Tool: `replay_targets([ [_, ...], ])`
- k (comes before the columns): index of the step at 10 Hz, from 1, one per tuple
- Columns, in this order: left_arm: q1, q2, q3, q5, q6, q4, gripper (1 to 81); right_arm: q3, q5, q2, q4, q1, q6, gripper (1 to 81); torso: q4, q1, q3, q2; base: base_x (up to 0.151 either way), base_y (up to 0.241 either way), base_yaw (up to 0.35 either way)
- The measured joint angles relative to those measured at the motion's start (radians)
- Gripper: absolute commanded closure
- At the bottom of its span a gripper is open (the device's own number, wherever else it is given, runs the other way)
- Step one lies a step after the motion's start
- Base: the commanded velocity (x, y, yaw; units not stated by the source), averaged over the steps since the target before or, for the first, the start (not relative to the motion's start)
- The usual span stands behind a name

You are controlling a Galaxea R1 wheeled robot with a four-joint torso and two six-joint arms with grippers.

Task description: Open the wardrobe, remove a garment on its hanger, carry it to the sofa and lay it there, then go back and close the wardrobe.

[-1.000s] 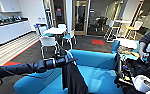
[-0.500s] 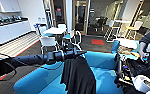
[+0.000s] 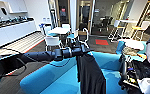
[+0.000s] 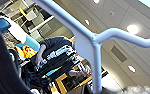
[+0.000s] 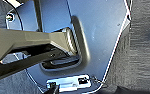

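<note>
My left arm reaches in from the left, and its gripper (image 3: 82,49) is shut on the pale hanger (image 3: 87,37) just below the hook. The black garment (image 3: 91,72) hangs straight down from it over the seat of the turquoise sofa (image 3: 53,77). The fabric's lower end runs out of the picture, so I cannot tell whether it touches the seat. In the left wrist view the hanger's (image 4: 94,47) white bars cross close up, with black cloth (image 4: 1,72) at one edge. The right wrist view shows a grey robot panel (image 5: 101,30) above dark carpet (image 5: 143,50).
A person's hand (image 3: 149,51) with a control rig is at the right edge, beside dark robot gear (image 3: 131,73). Behind the sofa stand a white table (image 3: 59,30) with white chairs (image 3: 52,41). A long white counter (image 3: 11,32) runs along the left wall.
My left arm has swung a little to the right, carrying the hanger and garment further over the sofa seat.
</note>
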Motion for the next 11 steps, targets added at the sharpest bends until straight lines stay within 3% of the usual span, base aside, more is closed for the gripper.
replay_targets([
  [1, -0.006, 0.002, -0.013, 0.0, 0.0, 0.0, 81.1, 0.0, 0.0, 0.0, 0.0, 0.005, 0.0, 1.0, 0.012, 0.0, 0.0, 0.0, 0.0, 0.0, 0.0],
  [4, -0.007, 0.066, -0.053, 0.002, 0.001, 0.0, 81.1, 0.0, 0.0, 0.0, 0.0, 0.003, 0.0, 1.0, 0.009, 0.0, 0.0, 0.0, 0.0, 0.0, 0.0],
  [5, -0.007, 0.069, -0.064, 0.0, -0.001, -0.003, 81.1, 0.0, 0.0, 0.0, 0.0, 0.005, 0.0, 1.0, -0.004, 0.0, 0.0, 0.0, 0.0, 0.0, 0.0],
  [8, -0.012, 0.1, -0.137, 0.003, -0.007, -0.022, 81.1, 0.0, -0.001, 0.002, 0.0, 0.007, 0.0, 1.0, -0.079, 0.0, 0.0, 0.0, 0.0, 0.0, 0.0],
  [11, -0.012, 0.152, -0.259, 0.001, -0.008, -0.041, 81.1, 0.0, 0.0, 0.003, 0.0, 0.005, 0.0, 1.0, -0.083, 0.0, 0.0, 0.0, 0.0, 0.0, 0.0],
])
